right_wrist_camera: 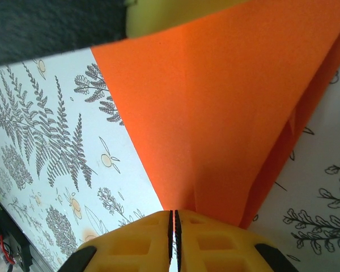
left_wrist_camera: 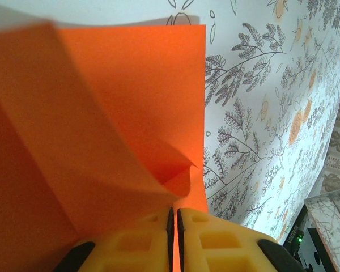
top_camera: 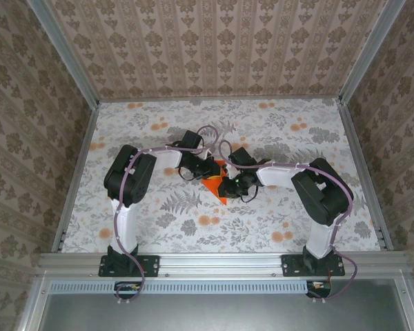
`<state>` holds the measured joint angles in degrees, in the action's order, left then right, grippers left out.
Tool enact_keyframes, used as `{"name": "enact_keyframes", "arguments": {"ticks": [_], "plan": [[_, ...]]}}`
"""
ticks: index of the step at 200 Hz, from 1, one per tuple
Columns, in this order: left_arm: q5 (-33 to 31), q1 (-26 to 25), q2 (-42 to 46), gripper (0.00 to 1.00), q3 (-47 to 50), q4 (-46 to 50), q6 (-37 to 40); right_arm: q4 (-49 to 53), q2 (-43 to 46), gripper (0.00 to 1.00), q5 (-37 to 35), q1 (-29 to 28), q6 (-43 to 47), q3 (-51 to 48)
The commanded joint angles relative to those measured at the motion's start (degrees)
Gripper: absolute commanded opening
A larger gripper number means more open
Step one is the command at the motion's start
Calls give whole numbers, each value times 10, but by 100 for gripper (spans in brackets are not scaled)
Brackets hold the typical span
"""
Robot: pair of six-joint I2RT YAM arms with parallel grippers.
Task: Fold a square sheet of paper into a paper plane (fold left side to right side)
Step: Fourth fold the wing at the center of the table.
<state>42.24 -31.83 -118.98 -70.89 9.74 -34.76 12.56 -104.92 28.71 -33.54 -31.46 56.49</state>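
1. Here, we see the left gripper (left_wrist_camera: 173, 212) with its 2 yellow fingers (left_wrist_camera: 221, 241) pressed almost together, a thin sliver of the orange paper (left_wrist_camera: 113, 113) pinched in the slit between them.
2. The right gripper (right_wrist_camera: 173, 214) stands the same way (only a hairline gap between its fingers), not yet clamped, at an edge of that same paper.
3. From the left wrist, we see the paper folded into flaps, with 1 fold ending in a small curled corner just above the fingertips. Beyond its straight right edge lies the fern-and-flower printed table (left_wrist_camera: 255, 124).
4. From the right wrist, the paper widens away from the fingers as a wedge, with layered folds along its right side.
5. From above, we see the paper as a pointed orange shape between the 2 wrists, near the table's middle, its tip toward the arm bases.
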Motion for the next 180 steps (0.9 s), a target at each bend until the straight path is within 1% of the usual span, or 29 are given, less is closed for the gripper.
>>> {"name": "enact_keyframes", "arguments": {"ticks": [1,79,180], "plan": [[-38,0,-11,14,16,58,5,38,-14,12,-9,-3,6,-4],[-40,1,-13,14,17,59,6,45,-6,11,-1,-5,-8,-36],[-46,3,-14,14,19,61,7,74,31,10,5,-12,-8,-72]]}}
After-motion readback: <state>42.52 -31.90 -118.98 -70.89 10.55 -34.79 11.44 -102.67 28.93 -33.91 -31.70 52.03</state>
